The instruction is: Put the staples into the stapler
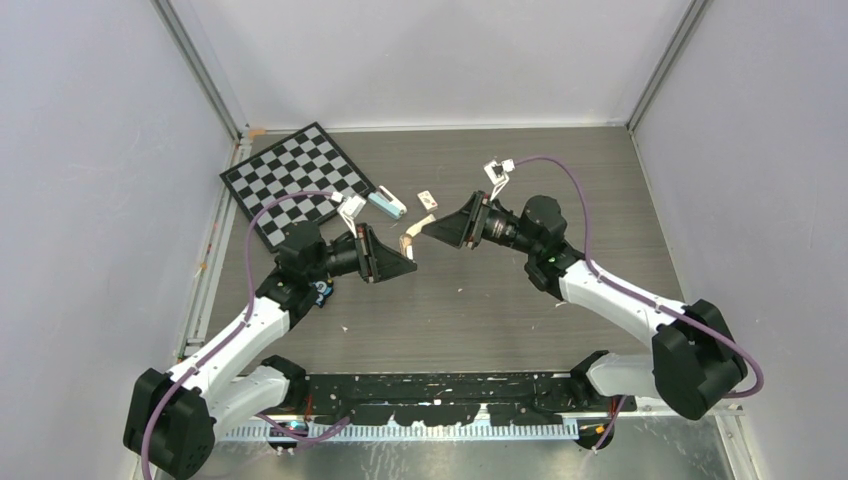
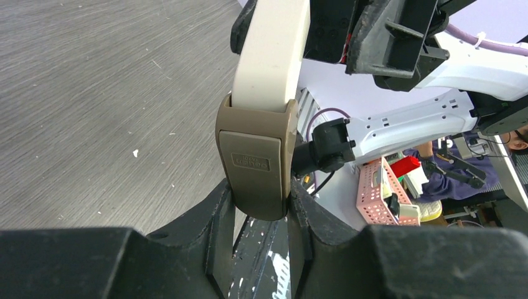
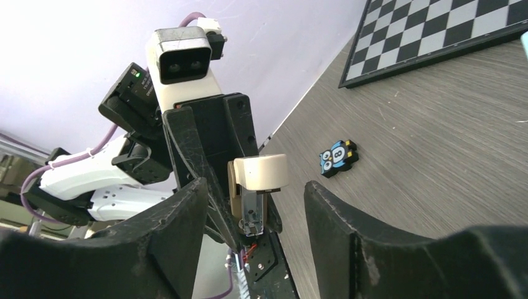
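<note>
Silvery staples cannot be made out in any view. Only a thin metal channel shows under the cream cap (image 3: 261, 171) of a tan block (image 2: 255, 162), too small to read. Both arms reach inward and meet over the middle of the surface (image 1: 500, 300). The left claw (image 2: 261, 199) pinches the tan block's lower end. The right claw (image 3: 255, 187) stands wide, its fingers either side of the cap, apart from it. A pale teal stapler (image 1: 387, 205) lies on the surface just beyond the left claw, beside the chessboard (image 1: 295, 180), held by neither.

Black-and-white chequered board (image 1: 300, 180), grey wood-grain table (image 1: 500, 300), pale teal stapler (image 1: 387, 204)
</note>
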Robot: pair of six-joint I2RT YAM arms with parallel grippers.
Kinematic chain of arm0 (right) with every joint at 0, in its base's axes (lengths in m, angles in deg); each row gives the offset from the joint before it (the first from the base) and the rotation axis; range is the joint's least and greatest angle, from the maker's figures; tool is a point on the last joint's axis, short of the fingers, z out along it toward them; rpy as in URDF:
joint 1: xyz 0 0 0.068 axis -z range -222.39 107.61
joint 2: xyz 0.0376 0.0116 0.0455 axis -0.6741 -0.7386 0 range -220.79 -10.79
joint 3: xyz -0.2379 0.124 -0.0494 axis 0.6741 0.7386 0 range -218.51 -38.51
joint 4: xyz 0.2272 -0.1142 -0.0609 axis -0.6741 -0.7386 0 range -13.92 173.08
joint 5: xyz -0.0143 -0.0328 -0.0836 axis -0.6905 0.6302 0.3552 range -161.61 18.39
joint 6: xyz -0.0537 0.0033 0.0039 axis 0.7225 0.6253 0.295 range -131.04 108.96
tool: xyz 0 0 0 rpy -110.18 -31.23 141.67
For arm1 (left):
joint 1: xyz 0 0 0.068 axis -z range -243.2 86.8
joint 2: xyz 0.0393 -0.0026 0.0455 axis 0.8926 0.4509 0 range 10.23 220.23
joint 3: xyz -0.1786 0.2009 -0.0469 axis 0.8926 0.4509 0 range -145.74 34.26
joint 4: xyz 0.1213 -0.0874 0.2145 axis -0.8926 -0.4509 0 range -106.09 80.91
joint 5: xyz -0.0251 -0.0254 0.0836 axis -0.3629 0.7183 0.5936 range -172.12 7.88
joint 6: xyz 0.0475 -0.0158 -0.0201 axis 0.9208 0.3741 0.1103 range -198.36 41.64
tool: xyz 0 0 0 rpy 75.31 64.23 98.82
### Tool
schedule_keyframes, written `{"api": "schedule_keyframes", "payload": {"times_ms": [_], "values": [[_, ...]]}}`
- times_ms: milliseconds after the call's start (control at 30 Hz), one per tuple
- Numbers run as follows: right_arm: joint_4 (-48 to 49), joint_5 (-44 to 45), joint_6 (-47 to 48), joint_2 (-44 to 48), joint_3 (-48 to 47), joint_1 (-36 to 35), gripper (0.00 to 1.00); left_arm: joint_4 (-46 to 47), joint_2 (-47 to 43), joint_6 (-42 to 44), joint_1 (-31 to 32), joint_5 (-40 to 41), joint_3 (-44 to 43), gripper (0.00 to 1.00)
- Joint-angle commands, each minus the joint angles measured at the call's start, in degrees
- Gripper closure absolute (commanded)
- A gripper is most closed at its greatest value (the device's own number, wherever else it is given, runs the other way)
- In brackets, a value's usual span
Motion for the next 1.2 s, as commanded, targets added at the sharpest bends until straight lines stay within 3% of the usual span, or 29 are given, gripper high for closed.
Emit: {"api": "schedule_keyframes", "payload": {"times_ms": [0,233,500,667,733,833,933,1000,1133,1167], "values": [[9.0,-1.7,-3.2,-1.7,-0.1,-1.6,0.36,2.4,-0.8,-0.6,0.3,0.8,-2.2,1.0],[8.5,0.9,-2.1,-5.0,-3.1,-6.4,0.37,5.9,-0.1,-2.0,0.3,-0.3,-2.2,1.0],[9.2,5.0,-1.5,-5.5,-3.1,-7.1,0.6,6.4,0.1,-2.2,0.2,-2.7,-2.3,1.0],[8.7,6.5,-1.4,-4.9,-3.6,-7.1,0.7,4.5,0.1,-1.8,0.3,-3.4,-2.8,1.0],[7.8,7.7,-1.4,-4.2,-3.8,-6.8,0.71,2.3,-0.1,-1.0,0.3,-3.2,-3.4,0.86],[3.8,10.6,-1.1,-2.2,-3.7,-5.2,0.73,-2.9,-0.8,1.5,0.2,-2.3,-4.7,0.56],[-3.8,14.7,-0.4,1.0,-3.3,-1.8,0.73,-10.6,-2.5,5.8,0.3,0.7,-6.6,0.4],[-13.0,18.6,2.5,3.5,-4.1,0.6,0.73,-17.1,-3.9,9.9,0.3,2.7,-8.3,0.26],[-37.2,34.7,12.5,6.2,-9.4,3.4,0.73,-29.9,-5.9,18.3,0.3,8.2,-11.5,0.16],[-43.7,39.0,14.5,5.4,-11.5,4.2,0.74,-31.8,-6.5,20.2,0.3,9.7,-11.9,0.08]]}}
